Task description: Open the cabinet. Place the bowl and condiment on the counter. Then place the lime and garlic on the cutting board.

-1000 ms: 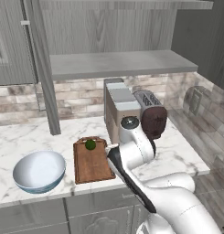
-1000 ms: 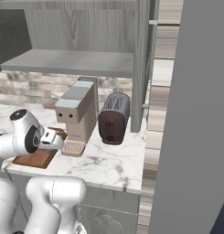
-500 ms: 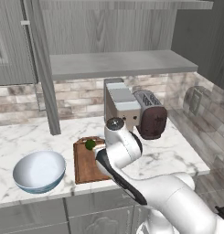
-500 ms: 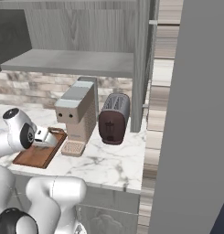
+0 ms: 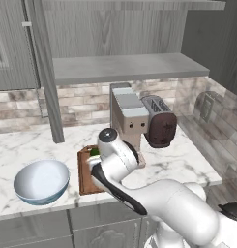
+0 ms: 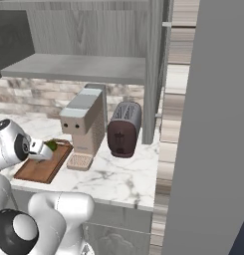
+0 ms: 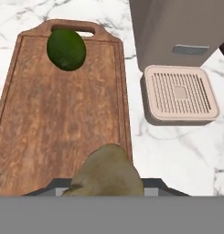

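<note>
The garlic [image 7: 109, 170], a brownish-grey bulb, sits low in the hand view with my gripper [image 6: 44, 149] shut on it, just above the near right part of the dark brown cutting board [image 7: 63, 119]. The lime [image 7: 65, 48] lies on the board's far end beside the loop handle, and the lime [image 6: 52, 145] shows just past my hand. The blue-and-white bowl [image 5: 42, 181] stands on the marble counter [image 5: 187, 160] left of the cutting board [image 5: 84, 172]. The cabinet [image 5: 125, 68] is open, its grey shelf bare. The condiment is out of view.
A beige coffee machine [image 5: 128, 116] stands right of the board, its drip tray [image 7: 179, 93] close to the board's edge. A dark toaster [image 5: 158, 123] sits beside it. The open cabinet door [image 5: 46, 77] hangs edge-on above the counter's left part.
My arm has swung left from in front of the coffee machine to above the cutting board, carrying the garlic. The lime, bowl and board have stayed put.
</note>
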Controlling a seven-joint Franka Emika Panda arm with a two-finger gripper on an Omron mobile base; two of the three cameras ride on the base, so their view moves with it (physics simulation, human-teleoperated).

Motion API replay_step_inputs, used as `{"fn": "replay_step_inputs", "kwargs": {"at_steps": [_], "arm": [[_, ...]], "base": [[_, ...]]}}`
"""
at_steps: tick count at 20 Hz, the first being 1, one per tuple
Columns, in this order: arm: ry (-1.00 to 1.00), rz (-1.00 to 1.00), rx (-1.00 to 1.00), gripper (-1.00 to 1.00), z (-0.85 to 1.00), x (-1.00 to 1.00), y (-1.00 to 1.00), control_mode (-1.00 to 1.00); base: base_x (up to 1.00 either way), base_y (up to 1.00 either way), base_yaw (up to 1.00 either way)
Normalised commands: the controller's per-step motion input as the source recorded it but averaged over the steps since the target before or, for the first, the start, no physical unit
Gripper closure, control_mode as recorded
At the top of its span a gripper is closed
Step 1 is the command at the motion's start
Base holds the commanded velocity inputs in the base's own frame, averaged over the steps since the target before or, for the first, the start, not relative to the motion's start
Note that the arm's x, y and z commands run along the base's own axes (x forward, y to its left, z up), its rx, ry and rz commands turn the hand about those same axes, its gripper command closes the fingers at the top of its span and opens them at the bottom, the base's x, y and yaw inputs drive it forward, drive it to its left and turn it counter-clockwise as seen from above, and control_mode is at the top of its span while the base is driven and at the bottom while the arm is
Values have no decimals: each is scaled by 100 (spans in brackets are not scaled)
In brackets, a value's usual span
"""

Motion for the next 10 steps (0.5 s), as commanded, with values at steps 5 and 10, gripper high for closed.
{"fn": "replay_step_inputs", "kwargs": {"at_steps": [5,10], "arm": [[0,0,0,100,-17,14,5,-100],[0,0,1,100,-20,16,0,-100]], "base": [[0,0,0],[0,0,0]]}}
